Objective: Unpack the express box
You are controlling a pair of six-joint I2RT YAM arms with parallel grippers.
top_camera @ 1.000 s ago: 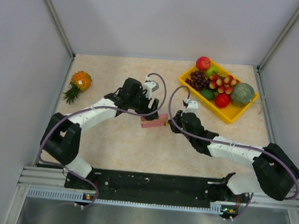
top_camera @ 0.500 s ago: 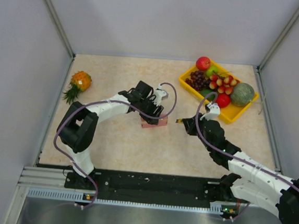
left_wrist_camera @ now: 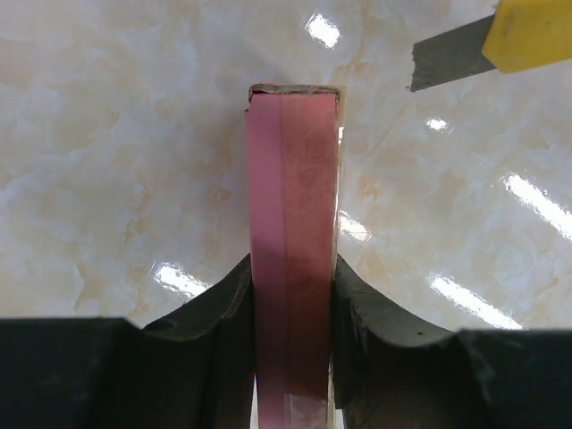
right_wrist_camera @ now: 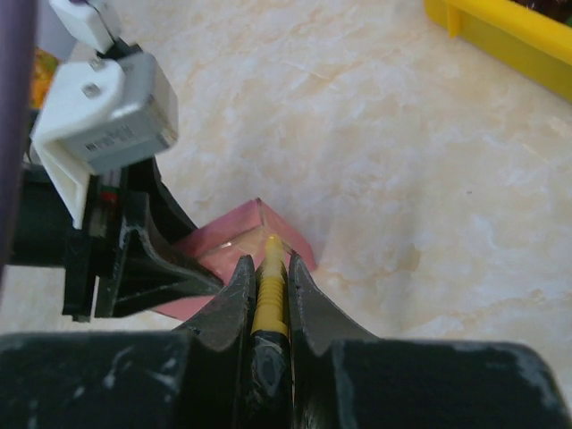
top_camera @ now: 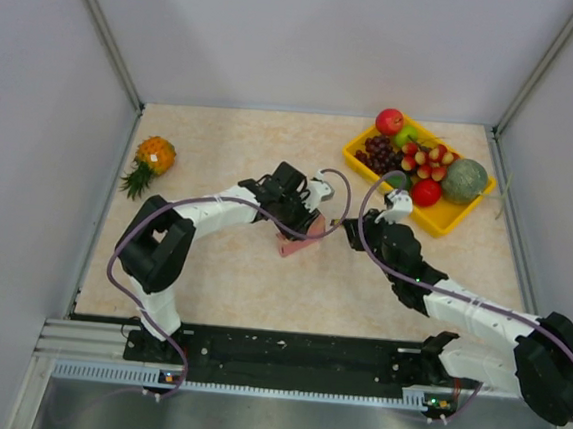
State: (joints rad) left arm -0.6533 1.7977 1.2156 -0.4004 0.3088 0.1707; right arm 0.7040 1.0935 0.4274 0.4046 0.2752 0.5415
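Note:
The express box [top_camera: 295, 244], small and pink, stands on edge near the middle of the table. In the left wrist view the express box [left_wrist_camera: 293, 197] runs straight up between both black pads, and my left gripper [left_wrist_camera: 292, 279] is shut on its two flat faces. My left gripper [top_camera: 302, 225] reaches it from the left. My right gripper [top_camera: 353, 231] sits just right of the box, shut on a yellow utility knife [right_wrist_camera: 270, 288]. The knife's tip points at the box's taped end [right_wrist_camera: 255, 234]. Its grey blade [left_wrist_camera: 447, 64] shows apart from the box's far end.
A yellow fruit tray [top_camera: 449, 221] with apples, grapes and a melon stands at the back right; its corner [right_wrist_camera: 500, 31] shows in the right wrist view. A pineapple [top_camera: 151, 158] lies at the back left. White walls close in the table on three sides.
My left gripper has come down and closed onto the pink box. The right gripper drew back with the knife, then came in again beside the box.

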